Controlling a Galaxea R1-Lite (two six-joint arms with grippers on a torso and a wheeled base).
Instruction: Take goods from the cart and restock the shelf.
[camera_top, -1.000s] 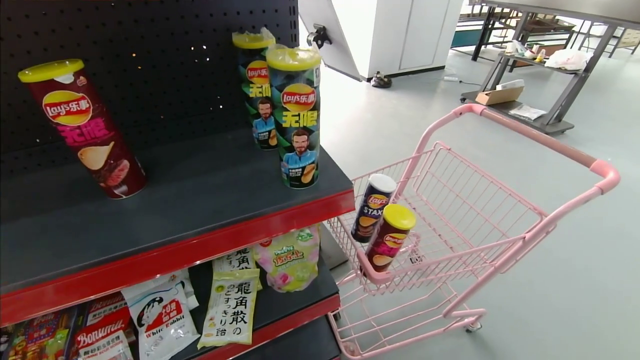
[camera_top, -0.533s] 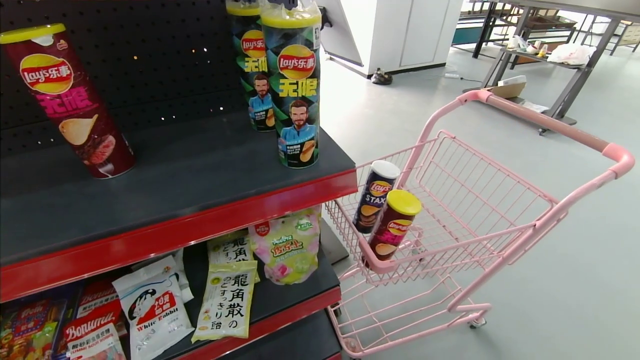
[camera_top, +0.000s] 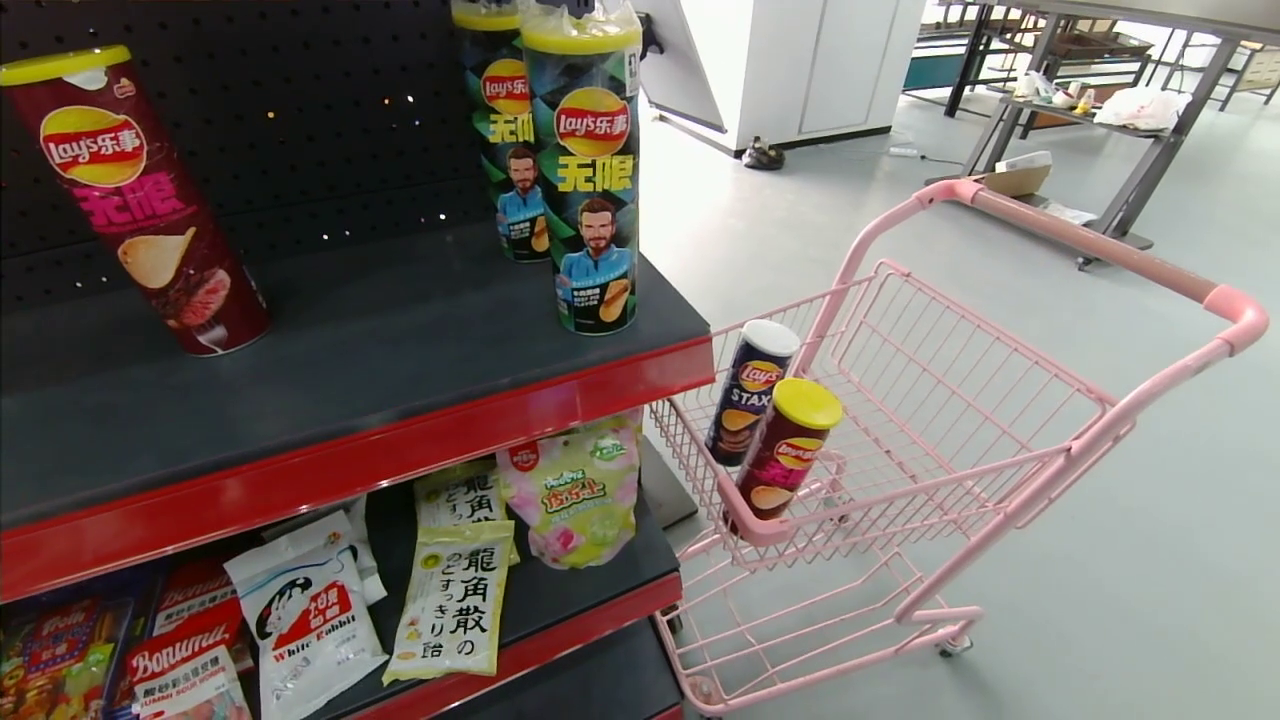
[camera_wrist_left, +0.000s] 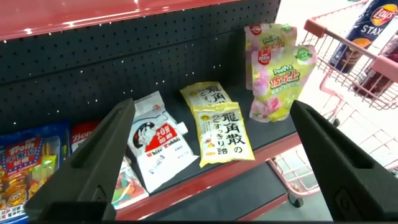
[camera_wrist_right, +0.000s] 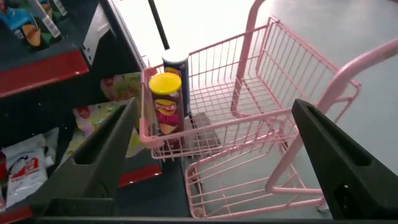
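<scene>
Only the view and my right tool shifted; nothing else moved. Left tool (camera_wrist_left: 212, 104) and right tool (camera_wrist_right: 214, 102) gape wide, empty. In the cart (camera_top: 1090, 255), by the shelf (camera_top: 350, 340), maroon can (camera_top: 785, 455) touches dark can (camera_top: 745, 400); lifting one could topple the other.

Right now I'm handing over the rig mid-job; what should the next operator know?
Left pincer: open, empty, facing the snack bags on the lower level.
Right pincer: open, empty, pointed at the cart.
In the cart's corner nearest the shelf: white-lidded can and yellow-lidded can, standing together.
On the shelf top: maroon can at the left, two green cans at the right end.
Left to do: grasp and shelve both cart cans; neither is gripped yet.
</scene>
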